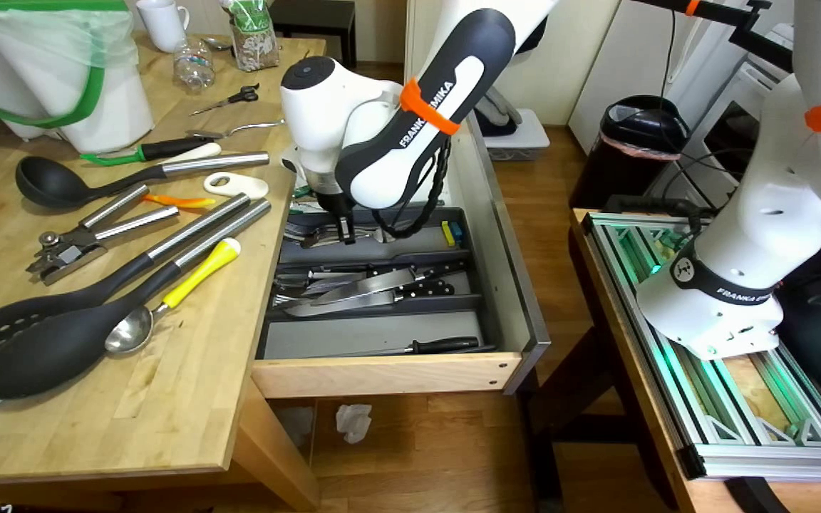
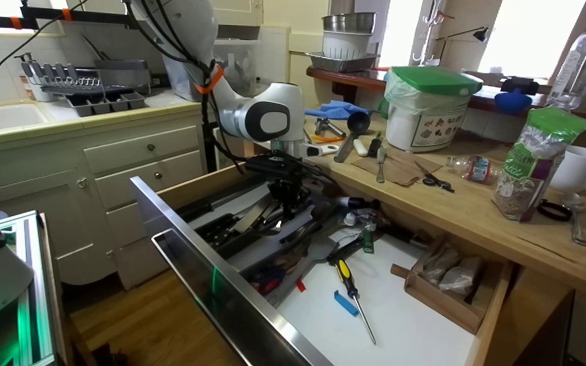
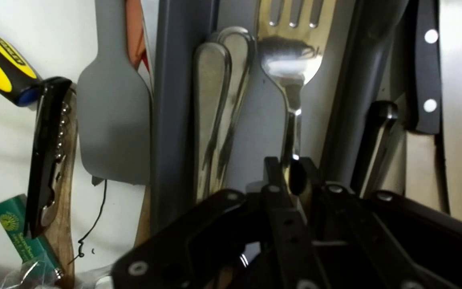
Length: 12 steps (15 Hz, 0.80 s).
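Tray compartment, divider near, jaws clasping fork

Your desk came out bright, with soft shadows around the utensils. In an exterior view you had windows blown white, the far end of the drawer murky. Green light tinted the metal frame. Your wrist view was soft: glare on the fork, gripper near black.
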Available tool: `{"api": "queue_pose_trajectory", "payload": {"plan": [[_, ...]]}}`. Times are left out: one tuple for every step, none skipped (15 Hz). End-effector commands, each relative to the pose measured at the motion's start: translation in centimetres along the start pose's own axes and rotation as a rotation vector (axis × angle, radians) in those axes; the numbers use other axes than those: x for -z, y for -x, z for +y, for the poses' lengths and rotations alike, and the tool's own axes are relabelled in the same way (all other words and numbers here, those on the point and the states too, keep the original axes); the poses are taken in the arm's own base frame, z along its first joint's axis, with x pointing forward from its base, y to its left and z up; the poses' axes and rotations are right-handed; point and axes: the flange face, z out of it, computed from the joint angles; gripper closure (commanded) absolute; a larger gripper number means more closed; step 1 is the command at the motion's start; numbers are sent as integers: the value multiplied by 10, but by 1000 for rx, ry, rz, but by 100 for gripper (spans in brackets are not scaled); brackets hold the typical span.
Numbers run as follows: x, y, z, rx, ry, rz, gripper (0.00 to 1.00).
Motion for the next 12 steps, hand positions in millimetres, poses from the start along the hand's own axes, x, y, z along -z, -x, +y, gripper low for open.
{"api": "queue_pose_trajectory", "payload": {"plan": [[-5, -14, 5, -2, 5, 25, 96], [-7, -16, 7, -16, -1, 30, 96], [-8, -17, 8, -19, 0, 32, 96], [-10, -19, 9, -19, -5, 34, 96], [-11, -20, 9, -19, -5, 38, 96], [-13, -22, 9, -10, -9, 47, 96], [-14, -24, 8, -1, -11, 58, 96], [-15, -25, 6, 5, -17, 67, 96], [-15, -27, 4, 11, -20, 78, 96], [-16, -28, 2, 15, -23, 86, 96], [-17, -30, 0, 17, -20, 94, 96], [-18, -31, 0, 13, -14, 98, 96]]}}
